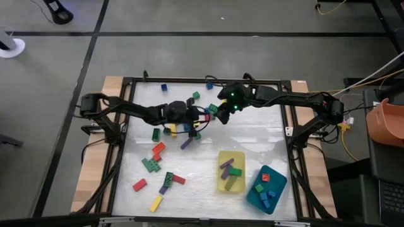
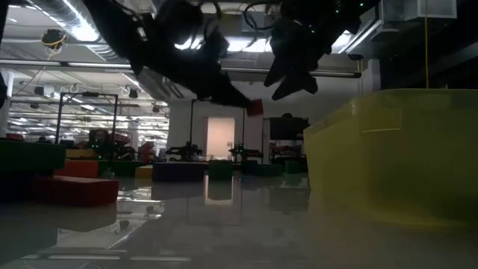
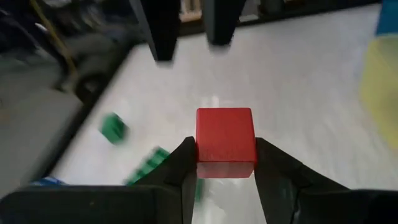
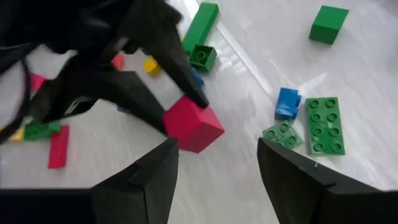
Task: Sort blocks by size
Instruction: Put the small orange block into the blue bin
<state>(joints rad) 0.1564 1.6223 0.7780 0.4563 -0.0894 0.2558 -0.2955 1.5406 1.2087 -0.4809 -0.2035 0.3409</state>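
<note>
Both arms meet over the table's far half in the high view, left gripper (image 1: 197,118) and right gripper (image 1: 216,112) nearly touching. Two trays sit toward the near edge — yellow tray (image 1: 231,171) with four blocks, teal tray (image 1: 266,188) beside it with about four; roughly twenty more lie loose on the table.

Low view: a small red cube (image 2: 255,107) hangs above the tabletop, left of the yellow tray.

Left wrist: the fingers are clamped on the red cube (image 3: 225,143), a tiny one with no long axis.

Right wrist: that gripper's fingers stand apart, the cube straight ahead — a handover looks likely, since the right arm is nearer the teal tray.
</note>
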